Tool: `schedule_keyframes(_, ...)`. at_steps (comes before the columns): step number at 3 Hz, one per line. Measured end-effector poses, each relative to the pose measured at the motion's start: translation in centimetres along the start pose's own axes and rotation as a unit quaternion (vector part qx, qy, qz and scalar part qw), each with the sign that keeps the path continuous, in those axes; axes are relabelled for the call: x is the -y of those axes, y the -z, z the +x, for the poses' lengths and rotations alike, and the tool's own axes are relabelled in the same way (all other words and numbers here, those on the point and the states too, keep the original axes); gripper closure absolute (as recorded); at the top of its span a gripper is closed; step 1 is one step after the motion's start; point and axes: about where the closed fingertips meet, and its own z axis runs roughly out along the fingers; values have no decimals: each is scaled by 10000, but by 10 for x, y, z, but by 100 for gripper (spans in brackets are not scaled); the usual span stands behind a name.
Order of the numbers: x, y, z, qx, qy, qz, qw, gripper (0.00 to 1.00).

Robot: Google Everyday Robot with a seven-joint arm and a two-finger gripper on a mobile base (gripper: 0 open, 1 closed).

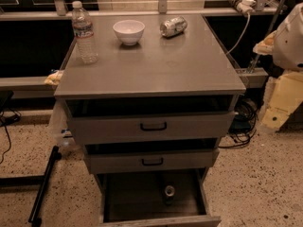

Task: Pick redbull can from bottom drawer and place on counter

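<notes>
The redbull can (169, 191) stands up straight in the open bottom drawer (128, 200). It is near the back, a bit right of the middle, and nothing else is close to it. I look down on its shiny silver top. It is dark in there, so I can hardly see its side.

I think the can is light, but I cannot tell if it is full. Its metal skin is thin and smooth, so it could slip, and it could dent if I squeeze too hard. I would take it by its round side, about halfway up, with a soft, even squeeze, and keep it straight up. The drawer above hangs just over it, so there is little room.

My right claw is in this view, at the right edge; it is fully open and holds nothing.

The worktop (156, 70) has bare room at the front for the can. The water bottle (84, 32), bowl (129, 31) and dented can (173, 26) sit at the back.
</notes>
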Motion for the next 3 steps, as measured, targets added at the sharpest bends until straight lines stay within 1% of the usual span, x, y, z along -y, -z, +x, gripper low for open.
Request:
schedule_keyframes(1, 0, 0, 0, 0, 0, 0, 10000, 0)
schedule_keyframes(2, -5, -9, 2, 70, -23, 76, 9999, 19)
schedule_keyframes(3, -25, -40, 11, 185, -8, 170, 9997, 42)
